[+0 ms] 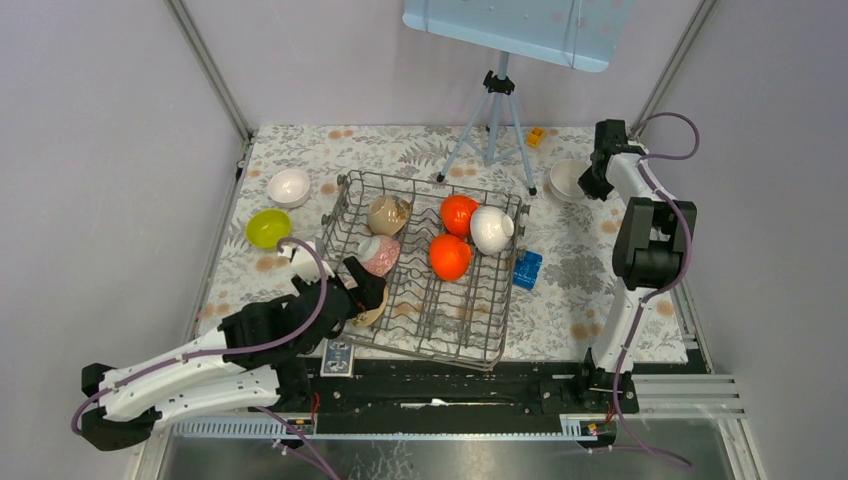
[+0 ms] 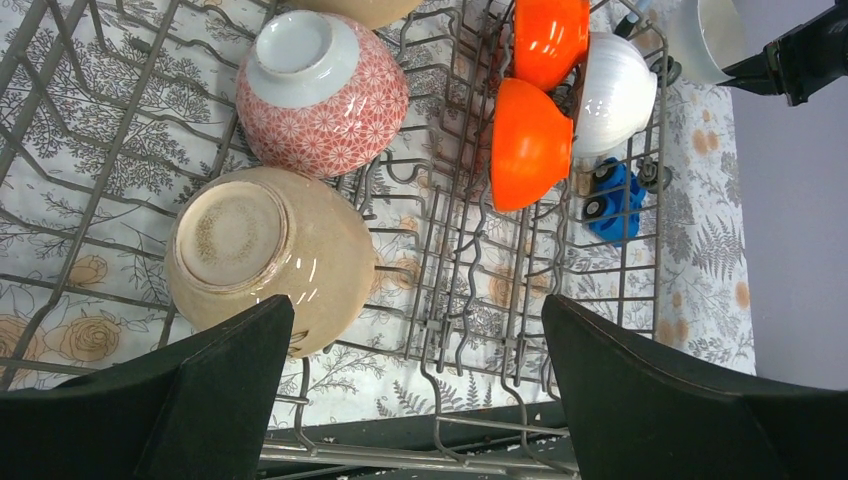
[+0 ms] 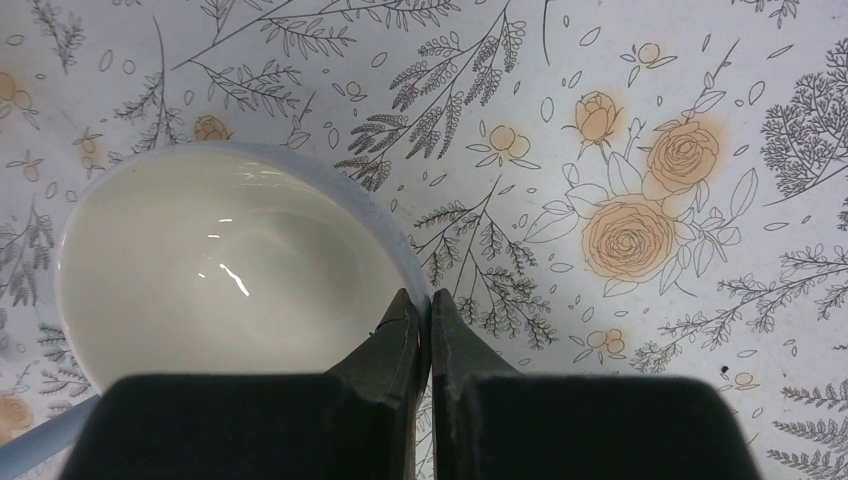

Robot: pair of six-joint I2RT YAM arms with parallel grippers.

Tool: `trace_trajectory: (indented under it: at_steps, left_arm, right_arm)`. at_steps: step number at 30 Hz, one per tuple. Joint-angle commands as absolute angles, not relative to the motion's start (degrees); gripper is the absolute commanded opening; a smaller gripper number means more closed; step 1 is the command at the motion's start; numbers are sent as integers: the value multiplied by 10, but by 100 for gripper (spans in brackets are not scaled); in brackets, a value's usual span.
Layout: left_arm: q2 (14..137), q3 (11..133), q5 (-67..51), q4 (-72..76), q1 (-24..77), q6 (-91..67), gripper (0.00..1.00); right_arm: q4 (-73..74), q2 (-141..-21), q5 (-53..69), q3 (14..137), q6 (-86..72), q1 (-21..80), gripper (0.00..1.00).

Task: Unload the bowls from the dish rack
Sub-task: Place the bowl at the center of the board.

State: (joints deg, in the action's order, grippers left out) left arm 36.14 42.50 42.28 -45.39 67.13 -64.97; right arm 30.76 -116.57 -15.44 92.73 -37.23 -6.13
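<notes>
The grey wire dish rack (image 1: 470, 335) holds two orange-red bowls (image 1: 459, 213) (image 1: 449, 257), a white bowl (image 1: 492, 229), a pink patterned bowl (image 1: 380, 255) and two beige bowls (image 1: 388, 213) (image 2: 270, 255). My left gripper (image 2: 418, 305) hangs open over the rack's near left corner. Its left finger (image 2: 230, 380) is beside the nearer beige bowl, and nothing sits between the jaws. At the far right my right gripper (image 3: 428, 300) is shut on the rim of a white bowl (image 3: 220, 260), one finger inside and one outside. That bowl (image 1: 565, 180) is over the tablecloth.
A white bowl (image 1: 290, 187) and a lime-yellow bowl (image 1: 268, 228) stand on the cloth left of the rack. A blue block (image 1: 527, 268) lies against the rack's right side. A grey tripod (image 1: 495, 120) stands behind it, with a small orange block (image 1: 536, 136) nearby.
</notes>
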Motion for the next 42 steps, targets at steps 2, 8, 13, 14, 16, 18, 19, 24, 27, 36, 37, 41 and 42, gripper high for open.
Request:
trace_trajectory:
  at_steps: [2,8,13,14,16,18,19,24,27,36,37,41,42]
  left_arm:
    - [379,427,424,-433,669,-643,99]
    - [388,429,415,-435,669,-656,99]
    - [379,423,409,-439,669,-664,99]
    - [377,421,408,-439,669,-665,99]
    - [375,419,408,-439,669,-668,99]
    - [374,419,406,-439,669,-668,99]
    - [375,420,405,-438,669,-667,99]
    - [382,425,403,-437,669,-657,99]
    - [387,427,396,-431,669,-639,99]
    - [391,415,362,-348,669,-555,99]
    - [391,411,350,-328,669,-538,99]
    - [399,397,315,-251,669,-502,99]
    - [402,396,308,-235,669,-494,99]
  right_arm:
    - [305,-1173,-143,963,-359,-66,0]
    - [316,-1192,-144,965,-354,-69,0]
    - [303,-1192,-141,941,-349,-72,0]
    - [302,-1192,-139,938,-348,-72,0]
    - [301,-1193,-136,931,-347,-73,0]
    - [301,-1192,-131,925,-346,-74,6]
    - [301,-1191,-129,922,-345,-75,11]
    - [297,-1182,-117,908,-347,-75,41]
    - [295,-1169,-110,897,-350,-74,59]
    - [312,-1060,-81,873,-376,-75,87]
    - [313,-1037,-80,863,-379,-75,88]
    - [313,-923,-79,809,-388,-75,89]
    - [314,-889,-79,790,-388,-74,89]
